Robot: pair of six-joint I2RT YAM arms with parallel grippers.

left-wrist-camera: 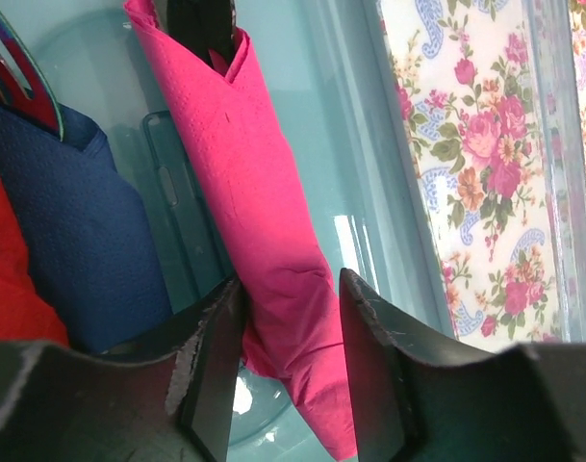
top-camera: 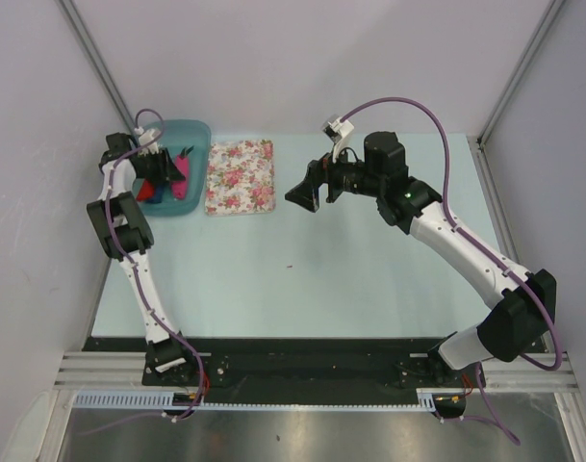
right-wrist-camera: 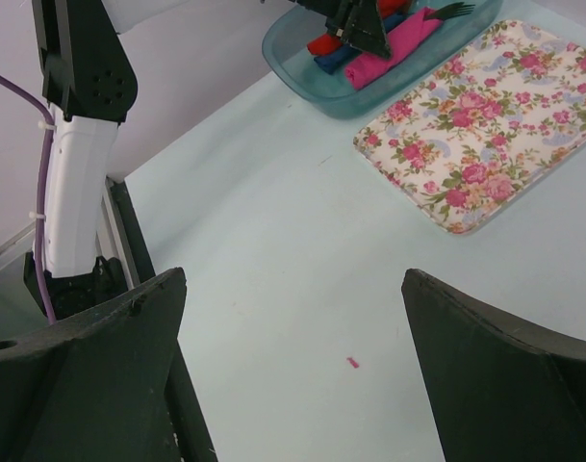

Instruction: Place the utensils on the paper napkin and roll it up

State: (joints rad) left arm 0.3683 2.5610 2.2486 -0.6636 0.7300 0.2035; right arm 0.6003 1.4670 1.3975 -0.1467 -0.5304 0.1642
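The left gripper (left-wrist-camera: 291, 289) reaches into the translucent teal plastic bin (top-camera: 198, 130) at the far left corner of the desk. Its fingers are drawn narrow and appear to pinch the lower end of the rolled magenta-pink paper napkin (left-wrist-camera: 264, 192). A dark utensil tip (left-wrist-camera: 201, 19) shows in the roll's open top end, and the right wrist view shows dark fork tines (right-wrist-camera: 453, 10) poking out of it. The task therefore looks nearly finished, and the step in hand is judged to be setting the roll down in the bin. To do that well, the roll should lie flat on the bin floor before the fingers spread. The opening should be gentle and the lift straight, so the thin paper neither snags nor unwinds and the utensils do not slide out. From left to right the bin holds a red paper roll (left-wrist-camera: 9, 289), a dark blue paper roll (left-wrist-camera: 71, 221) with shiny tines at its top, and the pink one lying slantwise beside them. Just right of the bin, along the far edge, lies the white rose-print cloth (top-camera: 240, 176). Further right, the right gripper (right-wrist-camera: 293, 279) hangs over the middle of the pale blue desk (top-camera: 321, 279), its fingers spread wide and holding nothing.
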